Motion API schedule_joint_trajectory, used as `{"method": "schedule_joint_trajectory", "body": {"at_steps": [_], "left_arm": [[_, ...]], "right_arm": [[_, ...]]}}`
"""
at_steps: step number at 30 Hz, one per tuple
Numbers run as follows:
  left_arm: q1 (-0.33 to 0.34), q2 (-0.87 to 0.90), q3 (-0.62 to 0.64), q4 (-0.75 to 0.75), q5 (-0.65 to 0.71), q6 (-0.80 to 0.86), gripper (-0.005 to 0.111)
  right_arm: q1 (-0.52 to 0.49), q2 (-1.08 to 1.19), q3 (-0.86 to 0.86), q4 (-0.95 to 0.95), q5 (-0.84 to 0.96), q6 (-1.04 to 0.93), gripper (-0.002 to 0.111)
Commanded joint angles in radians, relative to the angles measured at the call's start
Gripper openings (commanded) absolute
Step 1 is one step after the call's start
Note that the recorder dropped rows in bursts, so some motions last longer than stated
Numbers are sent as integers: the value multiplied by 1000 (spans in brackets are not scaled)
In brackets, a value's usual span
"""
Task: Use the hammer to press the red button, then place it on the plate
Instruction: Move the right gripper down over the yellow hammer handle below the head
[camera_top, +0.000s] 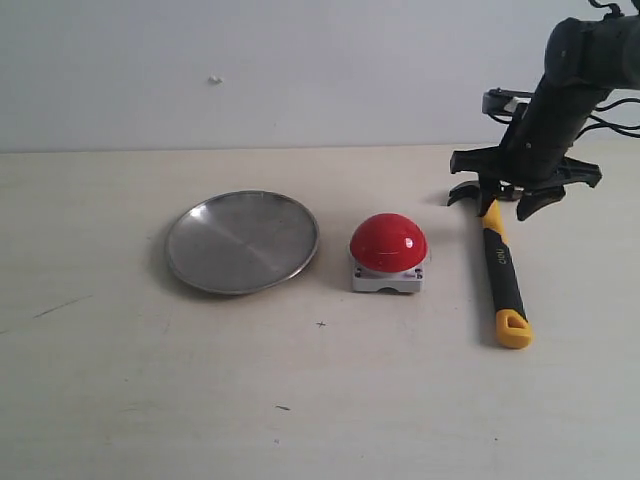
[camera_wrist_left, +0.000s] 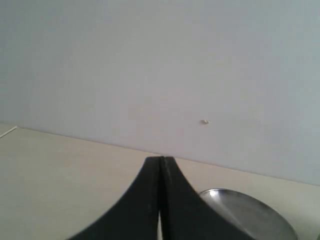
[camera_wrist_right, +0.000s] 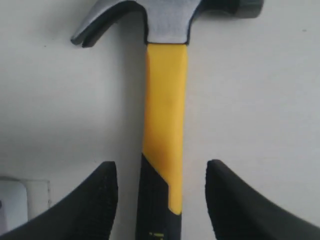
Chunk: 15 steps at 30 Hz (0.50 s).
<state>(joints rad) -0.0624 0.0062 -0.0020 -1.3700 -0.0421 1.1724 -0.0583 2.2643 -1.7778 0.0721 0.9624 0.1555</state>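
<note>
Nearest us, the hammer (camera_top: 503, 275), butt end foremost, flat on the table (camera_top: 300, 400). It lies near the red button (camera_top: 388, 242), on the side away from the plate (camera_top: 240, 240).

Right gripper (camera_wrist_right: 162, 200) is spread wide, its fingers either side of the yellow shaft below the head, no contact seen. Left gripper (camera_wrist_left: 160, 200) is pinched closed, empty.

We judge this the pickup step. Next needs a descent, then a firm squeeze on the shaft.

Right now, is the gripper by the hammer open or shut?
Open. The right gripper has its fingers spread wide on either side of the hammer handle, with a gap on each side.
</note>
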Motion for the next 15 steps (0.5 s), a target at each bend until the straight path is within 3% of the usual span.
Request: {"method": "schedule_joint_trajectory", "body": {"at_steps": [1, 15], "left_arm": [[3, -6, 2, -3, 8, 2, 0], [3, -6, 2, -3, 8, 2, 0]], "right_arm": [[12, 29, -57, -14, -2, 6, 53], [12, 143, -194, -90, 43, 75, 53]]}}
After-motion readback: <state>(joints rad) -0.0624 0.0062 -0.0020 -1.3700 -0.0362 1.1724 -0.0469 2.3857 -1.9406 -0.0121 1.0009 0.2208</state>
